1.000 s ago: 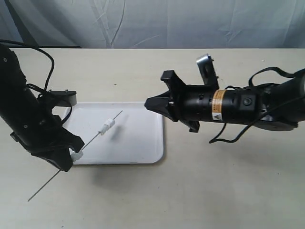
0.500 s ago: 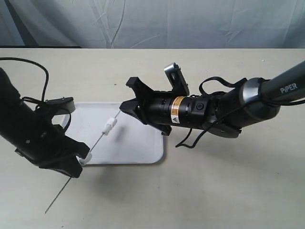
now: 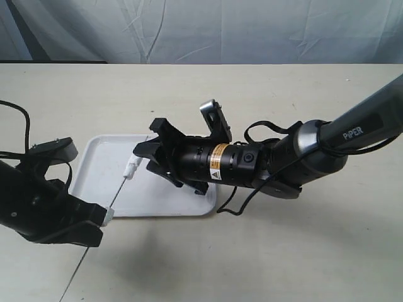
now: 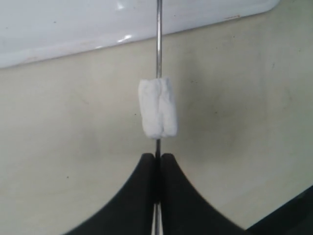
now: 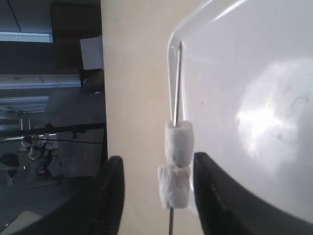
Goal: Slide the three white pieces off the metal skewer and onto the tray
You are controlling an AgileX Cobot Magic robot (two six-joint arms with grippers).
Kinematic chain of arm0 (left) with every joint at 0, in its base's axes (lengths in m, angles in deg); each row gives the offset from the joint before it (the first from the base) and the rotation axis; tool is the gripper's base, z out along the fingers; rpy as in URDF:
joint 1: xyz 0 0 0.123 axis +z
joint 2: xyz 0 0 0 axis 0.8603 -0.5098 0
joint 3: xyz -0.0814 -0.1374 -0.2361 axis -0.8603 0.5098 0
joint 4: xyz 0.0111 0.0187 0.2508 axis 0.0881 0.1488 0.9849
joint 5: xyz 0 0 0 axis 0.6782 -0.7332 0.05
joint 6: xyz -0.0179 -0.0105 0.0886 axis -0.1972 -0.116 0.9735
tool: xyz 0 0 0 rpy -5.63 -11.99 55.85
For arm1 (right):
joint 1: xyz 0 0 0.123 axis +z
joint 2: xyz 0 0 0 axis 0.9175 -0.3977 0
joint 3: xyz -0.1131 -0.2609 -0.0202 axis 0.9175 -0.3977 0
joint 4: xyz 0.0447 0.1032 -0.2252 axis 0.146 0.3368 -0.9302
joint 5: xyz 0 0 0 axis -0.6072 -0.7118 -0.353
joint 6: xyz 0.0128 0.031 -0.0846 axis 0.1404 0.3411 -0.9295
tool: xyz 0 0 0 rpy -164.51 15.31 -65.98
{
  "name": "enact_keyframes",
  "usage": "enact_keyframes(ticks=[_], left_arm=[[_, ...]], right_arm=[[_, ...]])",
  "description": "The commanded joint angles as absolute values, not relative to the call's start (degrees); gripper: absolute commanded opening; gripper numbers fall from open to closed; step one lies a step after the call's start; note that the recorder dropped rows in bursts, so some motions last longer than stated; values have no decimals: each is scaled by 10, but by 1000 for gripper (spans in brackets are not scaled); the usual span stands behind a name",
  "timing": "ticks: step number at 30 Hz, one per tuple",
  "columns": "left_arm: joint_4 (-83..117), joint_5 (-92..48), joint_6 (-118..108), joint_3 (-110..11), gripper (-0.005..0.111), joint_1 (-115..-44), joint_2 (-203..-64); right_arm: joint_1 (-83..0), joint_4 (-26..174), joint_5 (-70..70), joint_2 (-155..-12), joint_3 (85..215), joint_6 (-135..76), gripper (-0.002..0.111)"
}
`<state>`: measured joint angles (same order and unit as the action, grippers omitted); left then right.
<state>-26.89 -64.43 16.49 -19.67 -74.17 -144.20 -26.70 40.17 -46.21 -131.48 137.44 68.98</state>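
Closing in: straddling two of the pieces with the right gripper, fingers spread to either side and, as far as can be told, touching neither lump. Swept in from 3 o'clock inside the last second, from the right rim of the tray to above its middle, onto the upper end of the skewer. Threaded end to end there and touching, the two lumps, over the tray floor.

Down at 8 o'clock, pinching the skewer's lower stretch in the left gripper, fingers pressed together on the rod. Pulled back toward 6 o'clock over the same second, swinging the rod steeper, now from about 7 up to 1 o'clock. Just ahead of those fingers, the third piece, hanging over bare table just outside the tray's 6 o'clock rim, not above the tray.

Set, by the look of it, for the first strip: closing behind the pair, then drawing apart to drop both onto the tray. Nothing off the skewer yet. For the last lump, probably a shift over the tray first.
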Motion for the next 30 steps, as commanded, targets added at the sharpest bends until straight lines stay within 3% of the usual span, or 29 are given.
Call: enact_keyframes(ticks=[1,7,14,30], left_arm=[[-277,-658,169,-195,0,-742,-1411],[-291,-661,176,-156,0,-742,-1390],[-318,-682,217,-155,0,-742,-1390],[-328,-675,230,-155,0,-742,-1390]], right_arm=[[-255,402,-467,-1315,1376,701,44],[-248,403,-491,-1315,1376,701,43],[-241,397,-479,-1315,1376,689,26],[-241,383,-481,-1315,1376,686,26]])
